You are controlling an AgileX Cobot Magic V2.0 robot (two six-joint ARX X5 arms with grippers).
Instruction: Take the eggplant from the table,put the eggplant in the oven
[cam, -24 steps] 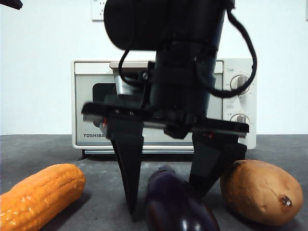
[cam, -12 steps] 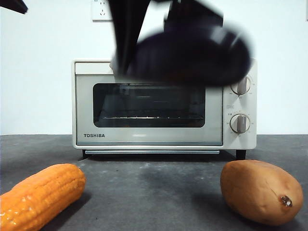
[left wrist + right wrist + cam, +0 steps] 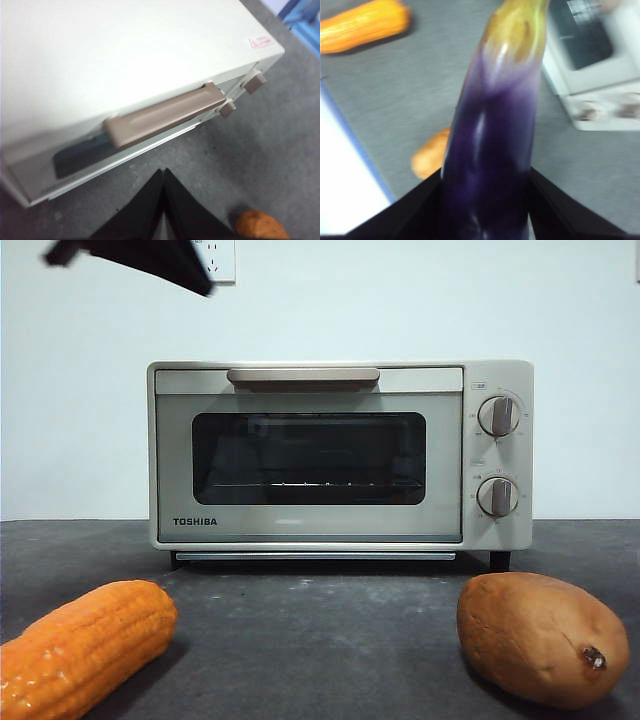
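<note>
The glossy purple eggplant (image 3: 490,140) with its yellowish stem end is held in the air by my right gripper (image 3: 485,175), whose jaws are shut on both its sides. Both are high above the dark grey table (image 3: 410,85) and out of the front view. The cream Toshiba oven (image 3: 340,455) stands at the back with its glass door closed. Above and in front of its tan handle (image 3: 165,115) hovers my left gripper (image 3: 163,172), shut on nothing. A black arm tip (image 3: 150,258) shows at the front view's top left.
An orange corn cob (image 3: 85,645) lies at the front left of the table and a brown sweet potato (image 3: 540,635) at the front right. Both also appear below the held eggplant, the corn cob (image 3: 365,25) farther off and the sweet potato (image 3: 431,155) partly hidden.
My right gripper closed on the eggplant, lifted it off the table between the corn and the sweet potato, and rose out of the front view. The black tip at top left reached further in.
</note>
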